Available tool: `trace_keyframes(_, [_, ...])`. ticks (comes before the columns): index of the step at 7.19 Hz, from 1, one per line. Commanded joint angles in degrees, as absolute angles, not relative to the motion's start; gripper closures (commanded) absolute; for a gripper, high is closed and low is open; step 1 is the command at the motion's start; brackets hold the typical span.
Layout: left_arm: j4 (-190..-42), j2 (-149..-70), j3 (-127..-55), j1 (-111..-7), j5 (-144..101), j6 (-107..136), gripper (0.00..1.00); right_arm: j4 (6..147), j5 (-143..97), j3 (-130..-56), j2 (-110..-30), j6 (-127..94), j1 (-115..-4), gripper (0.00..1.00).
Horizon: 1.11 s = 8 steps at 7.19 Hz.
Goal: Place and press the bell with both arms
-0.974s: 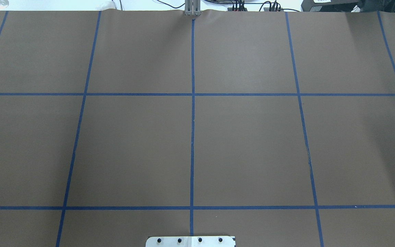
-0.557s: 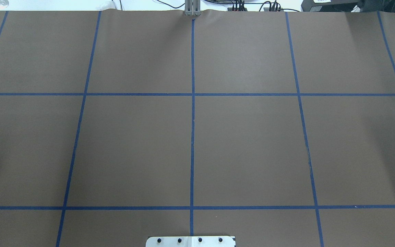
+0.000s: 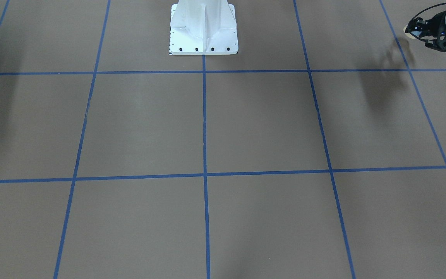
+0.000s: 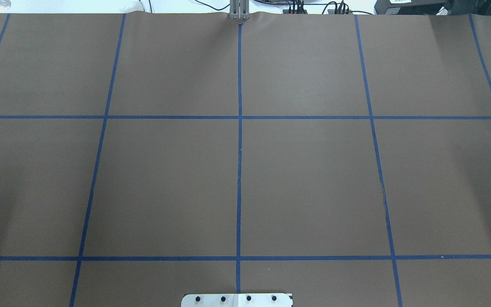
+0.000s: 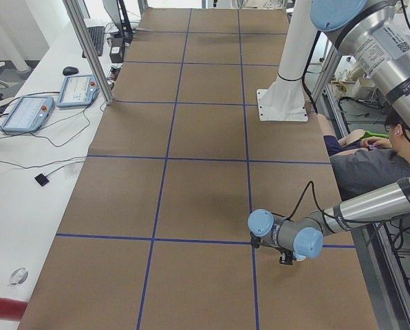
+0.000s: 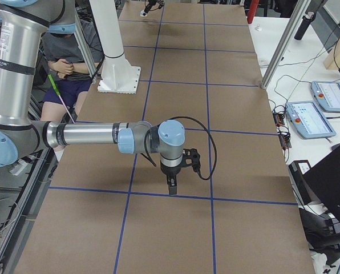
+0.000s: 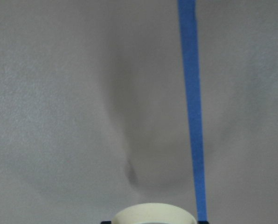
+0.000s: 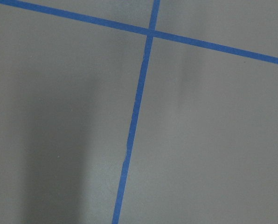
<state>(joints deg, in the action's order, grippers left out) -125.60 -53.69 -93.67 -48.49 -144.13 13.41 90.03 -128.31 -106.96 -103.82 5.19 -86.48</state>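
The bell shows only as a cream round edge (image 3: 409,30) at the tip of my left gripper (image 3: 415,31), at the top right of the front-facing view and above the brown table. Its cream rim (image 7: 154,213) fills the bottom middle of the left wrist view, beside a blue tape line. The left gripper is shut on it. In the exterior left view the left gripper (image 5: 285,258) points down near a tape crossing. My right gripper (image 6: 171,187) shows only in the exterior right view, pointing down well above the table. It is open.
The white pedestal (image 3: 203,31) stands at the robot's side of the table (image 4: 313,179), which has a brown cover with a blue tape grid. A seated person (image 5: 370,165) is beside the pedestal. Teach pendants (image 6: 310,120) and a metal post (image 6: 278,51) are off the far edge.
No arm or bell shows in the overhead view. Only the soft shadow at its left edge has shifted.
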Motion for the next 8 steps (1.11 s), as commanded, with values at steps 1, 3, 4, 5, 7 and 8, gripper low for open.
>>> trace_keyframes(1, [-125.6, -58.2, -94.7, -52.3, -143.6, 13.7, 0.87, 90.0, -128.2, -107.0, -103.8, 5.1, -86.5, 0.00])
trace_keyframes(3, [-123.8, -64.6, -95.5, -56.8, -143.2, 13.7, 0.91, 90.1, -128.1, -106.9, -103.8, 5.1, -86.5, 0.00])
trace_keyframes(4, [-119.9, -67.9, -97.3, -58.8, -141.8, 13.7, 0.92, 90.1, -128.1, -106.9, -103.7, 5.0, -86.5, 0.00])
trace_keyframes(5, [-114.1, -71.6, -100.0, -59.9, -141.2, 13.6, 0.92, 90.1, -128.0, -106.8, -103.7, 4.8, -86.5, 0.00])
trace_keyframes(7, [-104.9, -81.2, -101.3, -62.1, -139.8, 13.6, 0.93, 90.1, -127.9, -106.6, -103.4, 4.5, -86.5, 0.00])
trace_keyframes(8, [-99.0, -87.3, -101.3, -62.3, -139.0, 13.6, 0.94, 90.1, -127.9, -106.4, -103.4, 4.5, -86.5, 0.00])
